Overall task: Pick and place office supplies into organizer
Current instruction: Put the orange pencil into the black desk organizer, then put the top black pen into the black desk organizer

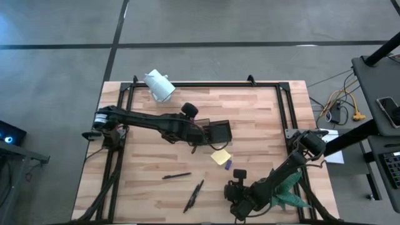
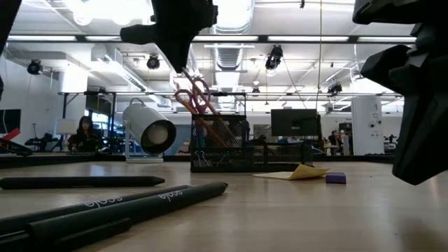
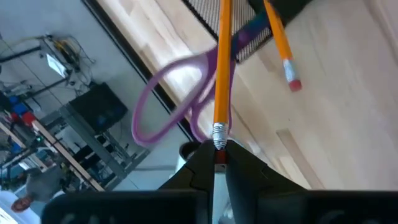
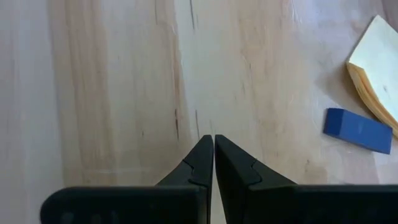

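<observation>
The left gripper (image 3: 216,163) clenches a pencil (image 3: 221,68) by its eraser end, above the organizer (image 1: 219,132) near the table's (image 1: 150,162) middle, so it can drop in beside the scissors (image 3: 180,93). The right gripper (image 4: 213,163), closed and empty, waits near the front edge.

Floor (image 1: 250,22): grey concrete, crossed by dark seam lines, surrounding the table on all sides.

Table (image 1: 262,125): light wood planks, edged by black frame rails (image 1: 206,84).

Ceiling (image 2: 294,28): open, with exposed ducts, bright strip lights and hanging black spotlights (image 2: 274,57).

Far room: white columns (image 2: 364,126), a dark monitor (image 2: 295,122), desks, and a seated person (image 2: 85,133) at far left.

Beside the table: black bench (image 1: 381,112) with cables, including yellow ones (image 1: 347,103), trailing on the floor.

Further shelving and equipment (image 3: 56,118) visible in the left wrist view.
</observation>
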Robot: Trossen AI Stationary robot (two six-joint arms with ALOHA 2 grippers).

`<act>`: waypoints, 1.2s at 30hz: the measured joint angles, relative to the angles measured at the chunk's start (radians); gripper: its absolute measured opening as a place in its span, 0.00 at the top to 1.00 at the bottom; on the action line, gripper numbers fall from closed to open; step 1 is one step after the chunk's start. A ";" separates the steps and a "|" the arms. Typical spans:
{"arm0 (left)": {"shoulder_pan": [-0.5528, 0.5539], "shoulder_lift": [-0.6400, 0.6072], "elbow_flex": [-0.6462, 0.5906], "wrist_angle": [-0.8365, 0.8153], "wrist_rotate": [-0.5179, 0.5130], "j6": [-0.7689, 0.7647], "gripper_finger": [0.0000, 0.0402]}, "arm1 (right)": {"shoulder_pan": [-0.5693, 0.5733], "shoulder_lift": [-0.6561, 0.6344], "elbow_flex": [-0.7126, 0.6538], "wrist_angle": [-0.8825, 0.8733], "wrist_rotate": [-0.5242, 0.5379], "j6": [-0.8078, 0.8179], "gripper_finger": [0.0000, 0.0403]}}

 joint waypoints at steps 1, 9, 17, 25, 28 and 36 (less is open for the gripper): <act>0.000 0.000 -0.001 0.007 0.001 0.009 0.97 | 0.000 0.000 0.000 0.000 0.000 0.000 0.98; 0.013 0.017 -0.016 0.049 -0.003 0.027 0.97 | 0.000 0.000 0.000 0.000 0.000 -0.005 0.98; 0.012 0.017 -0.026 0.045 0.007 -0.048 0.86 | 0.000 0.000 0.001 0.001 0.000 -0.004 0.98; 0.007 0.013 -0.018 0.006 0.006 -0.152 0.63 | 0.000 0.000 0.001 0.001 0.000 0.007 0.98; -0.015 0.008 0.009 -0.089 0.010 -0.245 0.57 | 0.000 0.000 0.001 0.001 0.000 0.013 0.98; -0.164 -0.075 0.024 -0.134 0.440 -0.613 0.55 | -0.003 0.000 0.001 0.003 0.000 -0.067 0.98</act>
